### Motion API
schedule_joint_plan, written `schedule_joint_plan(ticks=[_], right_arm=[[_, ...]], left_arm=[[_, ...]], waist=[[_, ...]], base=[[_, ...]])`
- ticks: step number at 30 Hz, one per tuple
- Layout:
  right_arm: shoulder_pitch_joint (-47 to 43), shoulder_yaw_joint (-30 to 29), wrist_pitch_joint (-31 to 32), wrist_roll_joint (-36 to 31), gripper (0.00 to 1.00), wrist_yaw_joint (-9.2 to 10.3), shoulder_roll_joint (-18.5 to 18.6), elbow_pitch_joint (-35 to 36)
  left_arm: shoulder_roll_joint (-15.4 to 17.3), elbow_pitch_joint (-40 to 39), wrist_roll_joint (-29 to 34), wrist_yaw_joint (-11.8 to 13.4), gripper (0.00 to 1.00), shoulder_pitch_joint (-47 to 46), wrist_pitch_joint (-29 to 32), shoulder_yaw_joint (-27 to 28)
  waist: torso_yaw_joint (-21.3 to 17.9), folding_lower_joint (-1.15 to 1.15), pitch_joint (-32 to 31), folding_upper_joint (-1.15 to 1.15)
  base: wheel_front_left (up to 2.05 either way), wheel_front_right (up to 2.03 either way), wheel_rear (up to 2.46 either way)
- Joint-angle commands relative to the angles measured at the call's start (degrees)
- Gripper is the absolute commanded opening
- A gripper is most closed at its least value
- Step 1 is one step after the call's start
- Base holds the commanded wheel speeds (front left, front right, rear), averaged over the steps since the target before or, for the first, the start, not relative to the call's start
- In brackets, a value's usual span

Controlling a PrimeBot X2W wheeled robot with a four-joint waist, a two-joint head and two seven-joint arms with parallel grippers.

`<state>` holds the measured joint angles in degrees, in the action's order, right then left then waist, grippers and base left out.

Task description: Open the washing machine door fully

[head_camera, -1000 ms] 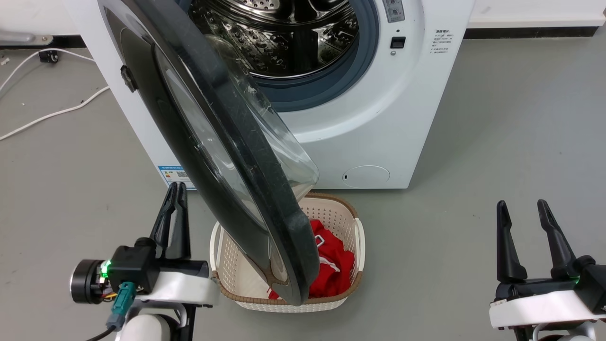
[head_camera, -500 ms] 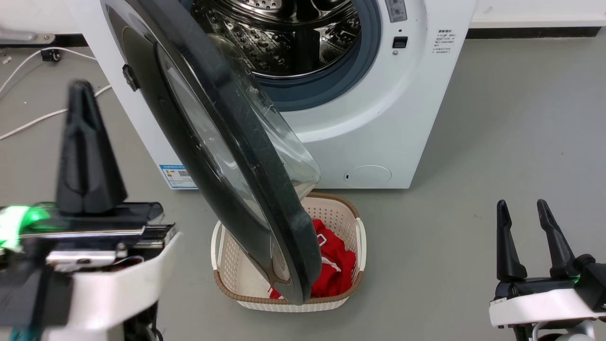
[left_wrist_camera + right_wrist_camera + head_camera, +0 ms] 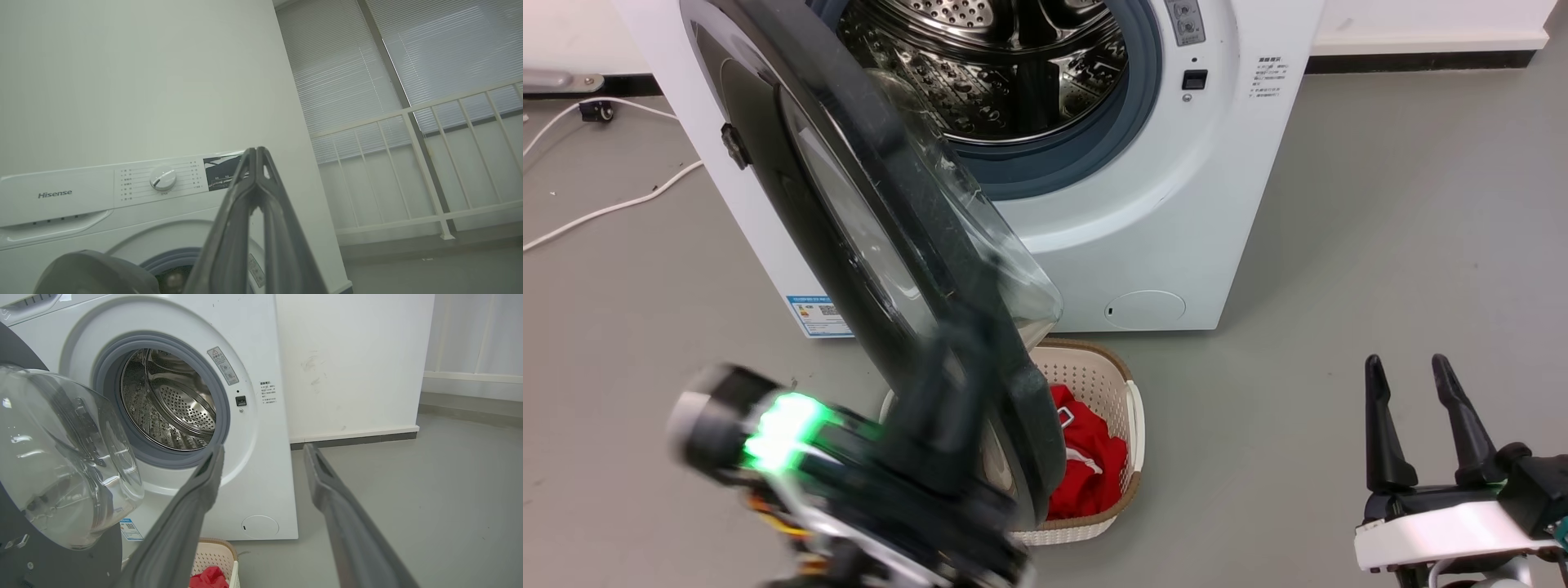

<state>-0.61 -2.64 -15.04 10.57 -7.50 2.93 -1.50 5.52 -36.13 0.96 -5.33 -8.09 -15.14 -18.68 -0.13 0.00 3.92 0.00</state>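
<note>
The large round glossy black door (image 3: 907, 204), with its bulging clear glass bowl, stood swung out from the white front-loading washing machine (image 3: 1176, 220). It was hinged on the robot's left and stood roughly edge-on to the head camera, so it looked only partly open. The left pincer (image 3: 256, 163) had its two dark fingers pressed together at the tips and held nothing. In the head view it appeared as a smear low against the door's free edge. The right pincer (image 3: 1405, 361) waited well apart at the lower right, fingers spread and empty.

The step in hand looked like a push with the closed left fingers. It would go best with them set on the black rim near the free edge, far from the hinge, and not on the glass bowl. The pressure should be steady and follow the door's arc out to the left, so the fingers do not slide off the gloss.

Motion blur hid whether the fingers touched the door. The hinge lay behind the door, and the washer's top was cut off in the head view. The door's lower edge overlapped the cream perforated plastic basket (image 3: 1131, 408) holding red cloth (image 3: 1086, 465), and I could not tell whether they touched.
</note>
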Motion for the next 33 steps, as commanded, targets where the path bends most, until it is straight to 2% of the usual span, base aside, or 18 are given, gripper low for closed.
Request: schedule_joint_plan(ticks=[1,6,12,16,22,27,33], right_arm=[[-0.23,0.26,-0.16,0.06,1.00,0.02,-0.11,-0.31],[-0.61,0.57,-0.17,0.38,1.00,0.02,-0.10,-1.14],[-0.49,0.63,-0.16,1.00,1.00,0.02,-0.10,-1.66],[0.10,0.82,-0.16,1.36,1.00,0.02,-0.10,-1.79],[0.60,1.22,-0.16,2.27,1.00,0.02,-0.09,-2.54],[0.98,1.92,-0.16,3.24,1.00,0.02,-0.08,-3.25],[1.10,2.52,-0.16,4.11,1.00,0.02,-0.08,-4.12]], left_arm=[[1.06,2.31,0.04,-0.48,0.00,2.31,-0.02,-2.25],[3.78,12.12,-0.29,-1.04,0.00,9.68,-0.06,-8.15],[5.31,23.30,-0.67,-1.37,0.00,14.01,-0.07,-11.99],[4.27,29.70,-1.26,-1.29,0.00,12.10,-0.06,-12.28],[0.89,34.62,-2.24,-1.26,0.00,5.09,-0.07,-12.38],[-1.07,38.40,-3.03,0.79,0.00,0.78,-0.07,-11.23],[-1.77,41.16,-4.05,3.63,0.00,-1.06,-0.01,-10.00]], waist=[[-0.04,0.00,-0.11,0.00],[-0.26,0.00,-0.49,0.00],[0.03,0.00,-0.47,0.00],[0.18,0.00,0.04,0.00],[0.10,0.00,0.61,0.00],[-0.64,0.00,0.98,0.00],[-1.31,0.00,1.28,0.00]], base=[[0.00,0.00,0.00],[0.00,0.00,0.00],[0.00,0.00,0.00],[0.00,0.00,0.00],[0.00,0.00,0.00],[0.00,0.00,0.00],[0.00,0.00,0.00]])
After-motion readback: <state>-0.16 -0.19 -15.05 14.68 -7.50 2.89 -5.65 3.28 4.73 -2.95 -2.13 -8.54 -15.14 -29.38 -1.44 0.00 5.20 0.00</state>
